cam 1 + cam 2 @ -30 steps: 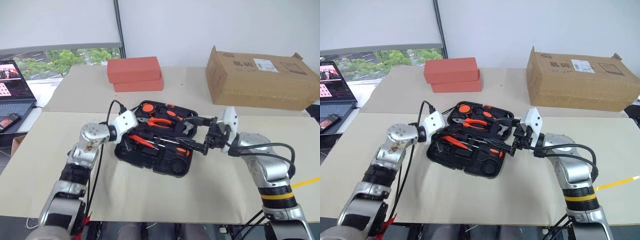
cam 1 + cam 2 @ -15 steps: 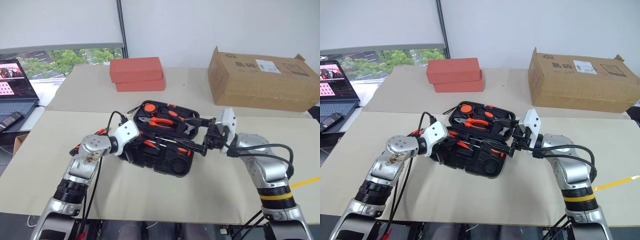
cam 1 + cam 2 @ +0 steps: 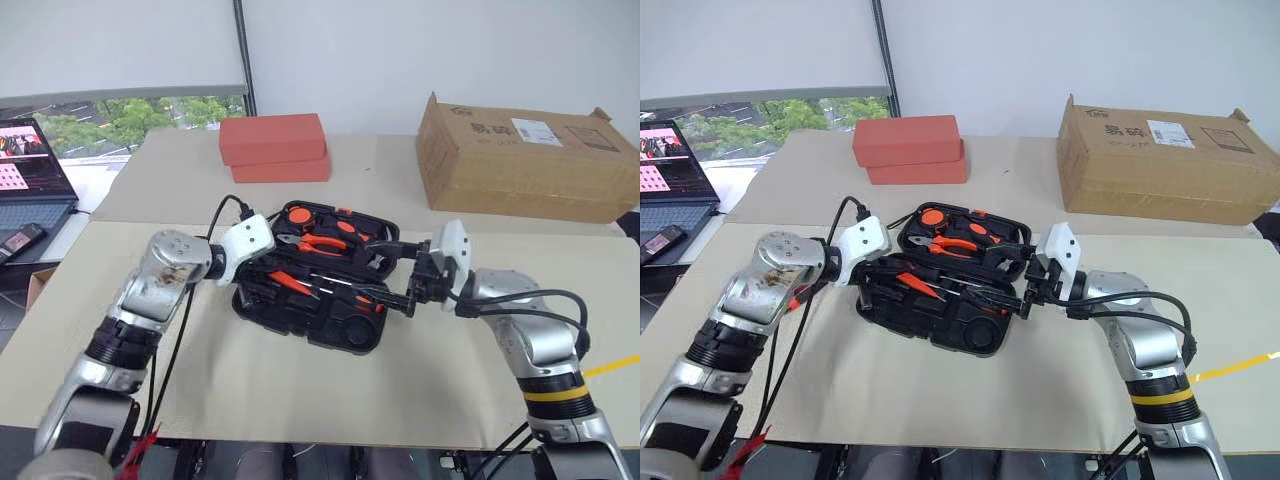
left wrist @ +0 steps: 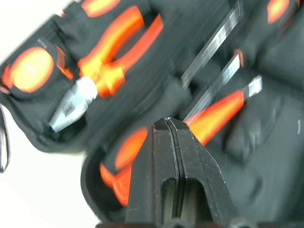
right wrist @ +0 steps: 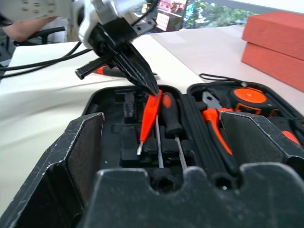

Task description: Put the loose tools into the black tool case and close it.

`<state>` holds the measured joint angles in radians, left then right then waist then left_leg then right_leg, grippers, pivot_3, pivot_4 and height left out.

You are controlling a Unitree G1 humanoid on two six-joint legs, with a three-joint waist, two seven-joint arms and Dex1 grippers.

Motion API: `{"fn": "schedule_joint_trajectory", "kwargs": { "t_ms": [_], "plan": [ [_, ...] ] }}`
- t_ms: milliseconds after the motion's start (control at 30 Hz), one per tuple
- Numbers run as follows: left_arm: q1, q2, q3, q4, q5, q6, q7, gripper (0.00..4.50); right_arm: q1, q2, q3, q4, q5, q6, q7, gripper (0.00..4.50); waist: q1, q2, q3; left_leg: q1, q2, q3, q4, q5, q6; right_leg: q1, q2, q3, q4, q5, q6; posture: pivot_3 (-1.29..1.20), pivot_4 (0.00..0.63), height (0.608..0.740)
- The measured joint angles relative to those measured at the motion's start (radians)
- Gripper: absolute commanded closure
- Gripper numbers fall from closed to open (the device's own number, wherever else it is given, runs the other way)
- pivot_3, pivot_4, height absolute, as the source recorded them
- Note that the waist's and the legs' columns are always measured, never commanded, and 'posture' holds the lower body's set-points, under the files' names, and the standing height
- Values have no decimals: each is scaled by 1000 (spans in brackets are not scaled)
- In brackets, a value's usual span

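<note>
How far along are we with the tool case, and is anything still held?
Mostly packed: the black plastic clamshell tool case lies open with orange-handled screwdrivers and pliers seated in its slots. In hand: nothing; the left gripper is shut and empty over the screwdrivers, and the right gripper is open at the case's edge. Left: putting in the red-and-black tool still on the table, then closing and latching the lid.

The black tool case [image 3: 320,285] lies open mid-table, with black-and-orange screwdrivers [image 5: 166,118] lying in the slots of its near half.
</note>
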<state>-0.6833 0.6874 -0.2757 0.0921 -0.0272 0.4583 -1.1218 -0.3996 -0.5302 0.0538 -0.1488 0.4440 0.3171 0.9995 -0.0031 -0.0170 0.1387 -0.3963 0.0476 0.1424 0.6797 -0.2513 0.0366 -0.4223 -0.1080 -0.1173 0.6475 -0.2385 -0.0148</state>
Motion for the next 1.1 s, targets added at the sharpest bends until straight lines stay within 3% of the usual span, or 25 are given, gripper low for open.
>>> {"fn": "schedule_joint_trajectory", "kwargs": {
  "t_ms": [300,533,833,1100],
  "plan": [
    [-69,7,-72,133,38,-92,-113,4448,0,6,9,-1,0,0,-13,0,2,0,0,-2,0,0,0,0,0,-1,0,0,0,0,0,0,150,711],
    [-125,-59,-53,172,19,-114,-105,4448,12,5,9,-5,0,0,-20,0,7,0,0,-2,0,-1,1,0,0,-1,0,-1,0,0,0,0,150,711],
    [-209,-97,-74,357,70,-212,-87,4448,-2,7,12,-5,0,0,-20,0,-1,0,0,-2,0,0,1,0,0,-1,1,-1,0,0,0,0,150,711],
    [-193,-70,-89,337,87,-213,-134,4448,-2,7,12,-5,0,0,-21,0,-2,0,0,-2,0,0,1,0,0,-1,1,0,0,0,0,0,150,711]
  ]
}}
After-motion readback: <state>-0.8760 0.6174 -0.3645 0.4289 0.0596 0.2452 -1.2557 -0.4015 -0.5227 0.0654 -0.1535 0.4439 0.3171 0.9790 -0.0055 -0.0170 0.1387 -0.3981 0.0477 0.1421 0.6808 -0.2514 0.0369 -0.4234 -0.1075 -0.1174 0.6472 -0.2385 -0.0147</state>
